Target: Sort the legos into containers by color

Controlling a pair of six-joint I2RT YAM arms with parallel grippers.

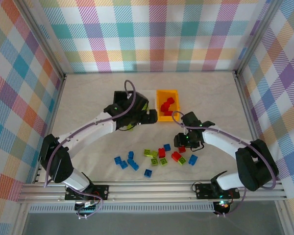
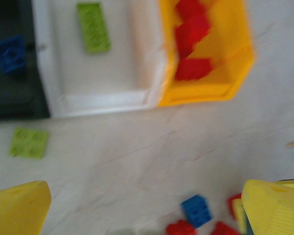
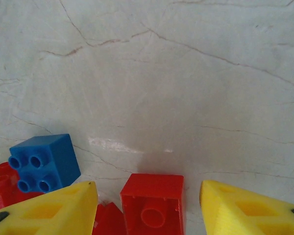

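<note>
Right jaws are down low over the table (image 3: pixel 186 73) and spread wide, gripping nothing. A red brick (image 3: pixel 152 203) sits squarely between the two yellow fingertips (image 3: pixel 54 210), its hollow side up, with a gap on either side. Neither tip is touching it. Just off to the left of that finger lies a blue brick (image 3: pixel 43 163), studs facing the camera, with more red ones tucked in behind it.

Over on the other side, the left jaws are wide open too and hold nothing. They hang above the row of bins. The black bin (image 2: pixel 14 105) has a blue piece (image 2: pixel 8 53) inside, the white bin (image 2: pixel 103 100) holds a long lime brick (image 2: pixel 93 27), and the orange bin (image 2: pixel 206 93) has a pile of red bricks (image 2: pixel 193 44). One lime plate (image 2: pixel 29 143) lies on the table just in front of the black and white bins. From above, the loose bricks (image 1: pixel 157 156) are scattered near the front edge, blues left, greens and reds right.
</note>
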